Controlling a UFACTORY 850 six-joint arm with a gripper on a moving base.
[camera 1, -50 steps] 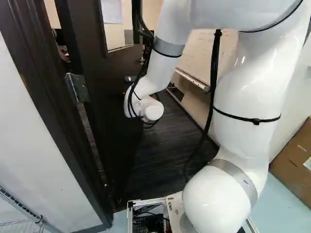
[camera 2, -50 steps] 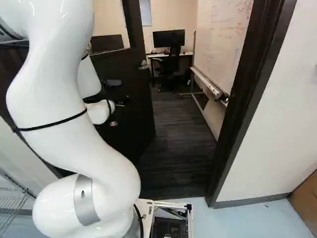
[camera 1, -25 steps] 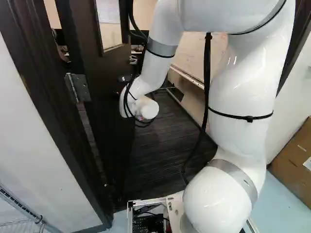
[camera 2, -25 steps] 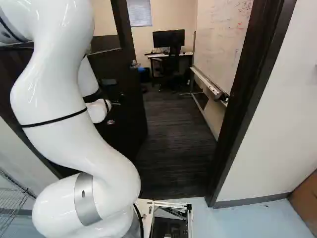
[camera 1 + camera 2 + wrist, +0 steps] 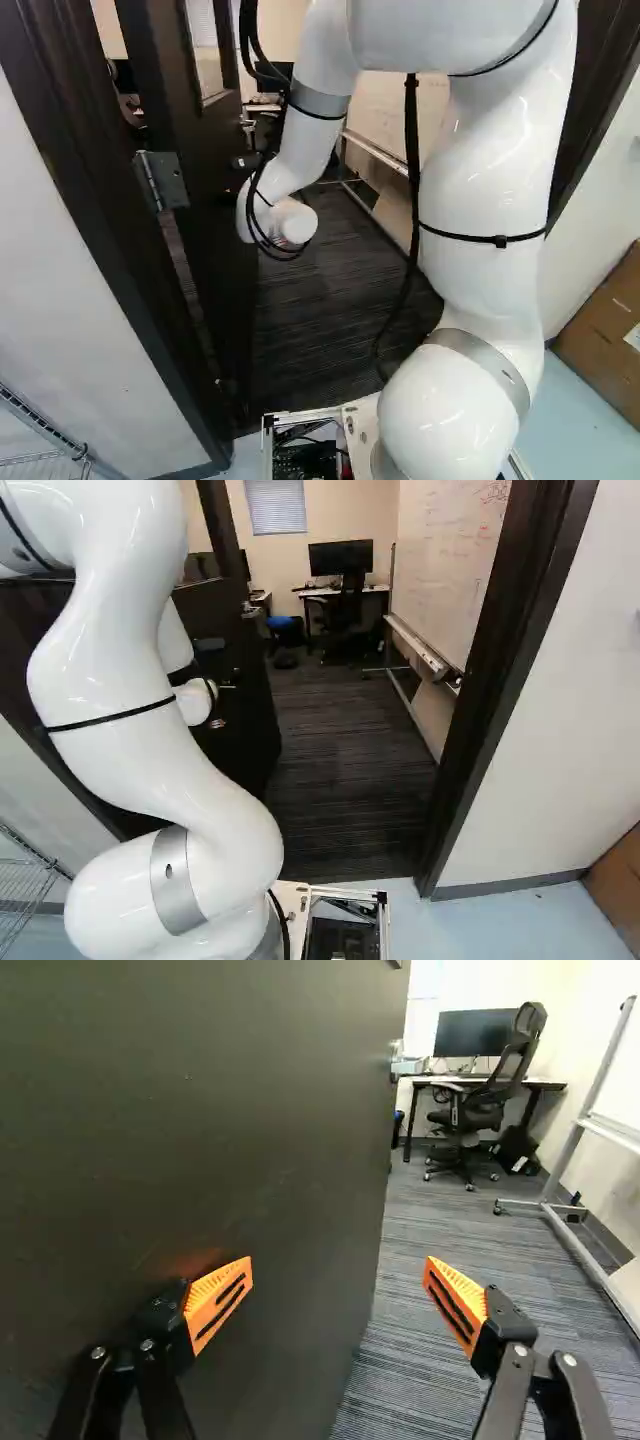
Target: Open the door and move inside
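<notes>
The dark door (image 5: 215, 240) stands partly open into the room, hinged at the left of the left base view; the right base view shows its face (image 5: 245, 720) behind my arm. My wrist (image 5: 285, 220) is beside that face and partly hides the gripper in both base views. In the wrist view my gripper (image 5: 338, 1285) is wide open. One orange pad (image 5: 218, 1300) is close to or against the door's face (image 5: 200, 1140); I cannot tell whether they touch. The other pad (image 5: 455, 1302) is out past the door's free edge, over the carpet.
Dark frame posts (image 5: 500, 690) bound the doorway on both sides. Inside are dark carpet (image 5: 340, 780), a whiteboard on a wheeled stand (image 5: 440, 665) along the right, and a desk with a monitor (image 5: 340, 558) and chair (image 5: 480, 1110) farther back. A cardboard box (image 5: 605, 330) stands outside at the right.
The door has swung farther open, showing more of the room. My arm has shifted leftward with it in the left base view. The base has not visibly moved.
</notes>
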